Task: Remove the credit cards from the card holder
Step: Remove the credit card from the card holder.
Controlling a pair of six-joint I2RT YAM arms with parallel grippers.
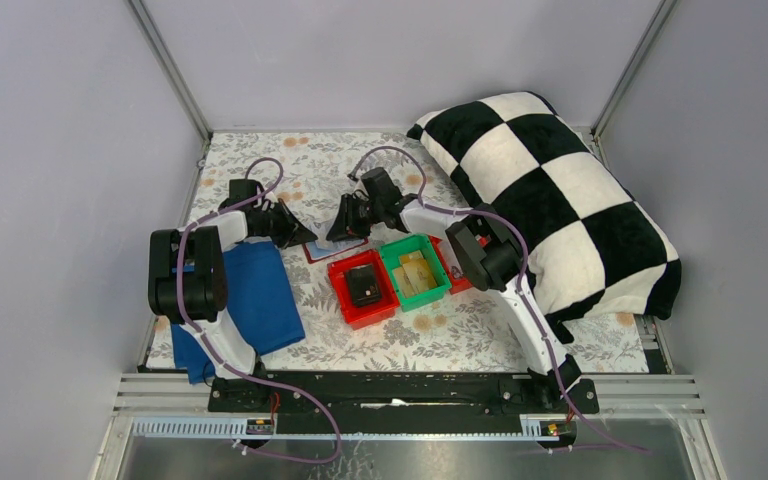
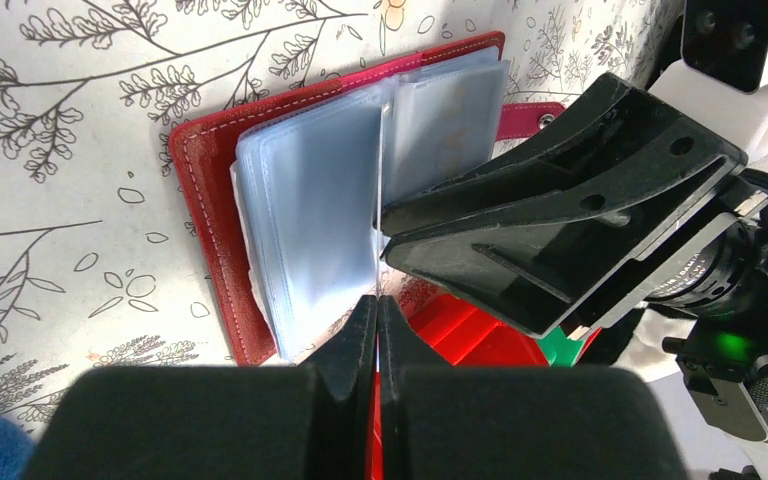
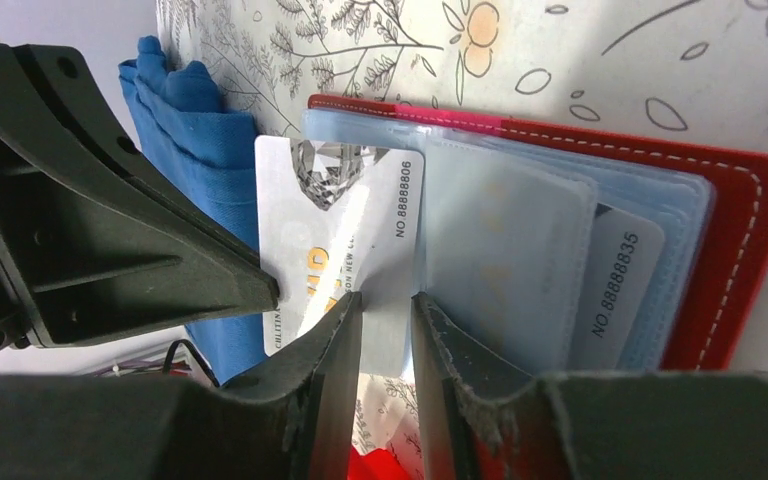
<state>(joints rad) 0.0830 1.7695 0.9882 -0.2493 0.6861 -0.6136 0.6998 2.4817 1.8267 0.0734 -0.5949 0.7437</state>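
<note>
The card holder (image 1: 332, 250) lies open on the floral table between my two grippers, its dark red cover (image 2: 200, 200) (image 3: 745, 230) spread and its light blue sleeves fanned. A whitish credit card (image 3: 360, 200) marked NO 8888806 sticks out leftward from a sleeve. My left gripper (image 1: 300, 237) (image 2: 378, 300) is shut on that card's edge, which the left wrist view shows edge-on. My right gripper (image 1: 343, 232) (image 3: 387, 300) is slightly open, its tips at the sleeve and the card's lower edge. A second card (image 3: 620, 280) sits in a right-hand sleeve.
A red bin (image 1: 345, 300) with a small black box stands just in front of the holder. Beside it is a green bin (image 1: 438, 262) with yellow-tan items. A blue cloth (image 1: 255, 300) lies at the left and a checkered pillow (image 1: 550, 190) at the right.
</note>
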